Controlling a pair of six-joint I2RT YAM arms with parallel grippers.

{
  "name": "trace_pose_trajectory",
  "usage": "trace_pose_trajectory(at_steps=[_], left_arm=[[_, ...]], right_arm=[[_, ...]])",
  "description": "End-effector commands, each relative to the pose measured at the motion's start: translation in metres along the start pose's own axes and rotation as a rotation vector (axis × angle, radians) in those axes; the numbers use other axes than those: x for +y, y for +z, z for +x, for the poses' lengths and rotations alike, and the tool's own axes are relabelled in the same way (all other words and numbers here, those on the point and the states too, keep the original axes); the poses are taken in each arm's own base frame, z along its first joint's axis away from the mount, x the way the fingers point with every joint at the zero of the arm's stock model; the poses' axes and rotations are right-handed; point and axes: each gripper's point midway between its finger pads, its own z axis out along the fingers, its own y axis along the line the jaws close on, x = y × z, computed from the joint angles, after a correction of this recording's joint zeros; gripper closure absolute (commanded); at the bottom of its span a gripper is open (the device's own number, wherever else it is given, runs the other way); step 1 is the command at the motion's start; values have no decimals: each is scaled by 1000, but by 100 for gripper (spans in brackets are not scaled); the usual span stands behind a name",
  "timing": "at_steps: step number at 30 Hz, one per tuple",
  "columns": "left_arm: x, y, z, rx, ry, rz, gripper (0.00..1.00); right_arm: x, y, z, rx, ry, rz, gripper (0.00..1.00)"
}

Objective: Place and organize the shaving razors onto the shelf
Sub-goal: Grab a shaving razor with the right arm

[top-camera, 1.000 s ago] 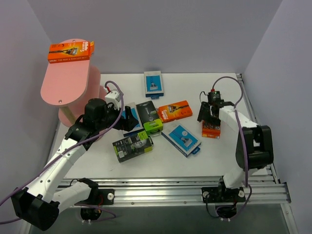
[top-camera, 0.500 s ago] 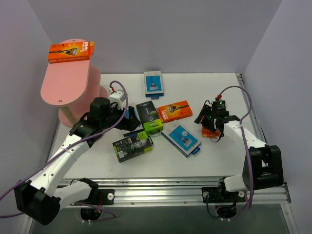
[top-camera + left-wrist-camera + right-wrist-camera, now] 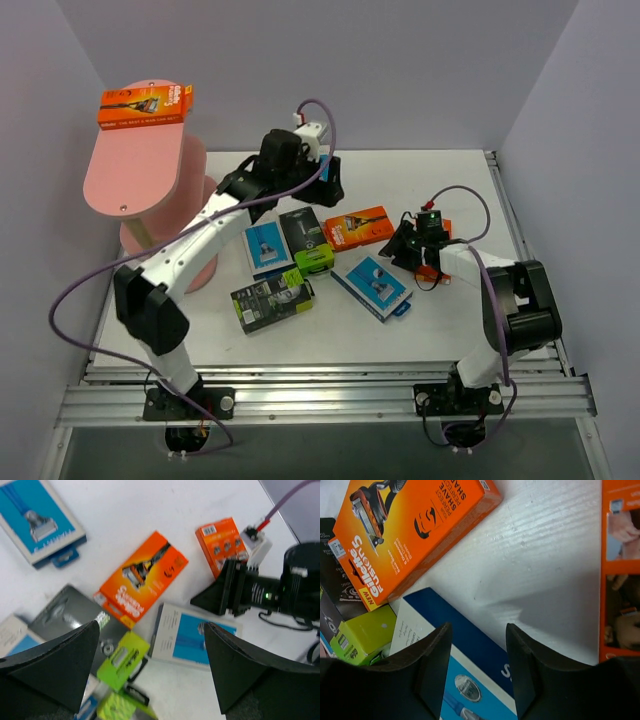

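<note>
One orange razor pack (image 3: 145,105) lies on the top board of the pink shelf (image 3: 135,175). On the table lie an orange pack (image 3: 357,226) (image 3: 142,577) (image 3: 415,535), two blue-and-grey packs (image 3: 372,288) (image 3: 265,247), two black-and-lime packs (image 3: 305,238) (image 3: 272,300) and a small orange pack (image 3: 433,265) (image 3: 220,542). My left gripper (image 3: 327,182) (image 3: 150,665) hangs wide open over the back middle, covering another blue pack (image 3: 42,517) in the top view. My right gripper (image 3: 405,245) (image 3: 477,645) is low beside the small orange pack, its fingers apart over a corner of the blue pack (image 3: 465,680), holding nothing.
The shelf stands at the back left by the left wall. A metal rail (image 3: 520,225) runs along the table's right edge, close to the right arm. In the left wrist view the right arm's gripper (image 3: 235,590) shows past the orange pack.
My left arm has swung from the near-left packs up to the back middle, still wide open. My right gripper has slid left off the small orange pack and its jaws have narrowed.
</note>
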Motion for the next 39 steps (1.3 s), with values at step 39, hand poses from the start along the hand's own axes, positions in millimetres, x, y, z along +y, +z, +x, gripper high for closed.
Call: trace_pose_trajectory(at_steps=[39], left_arm=[[115, 221, 101, 307, 1, -347, 5]], right_arm=[[4, 69, -58, -18, 43, -75, 69]])
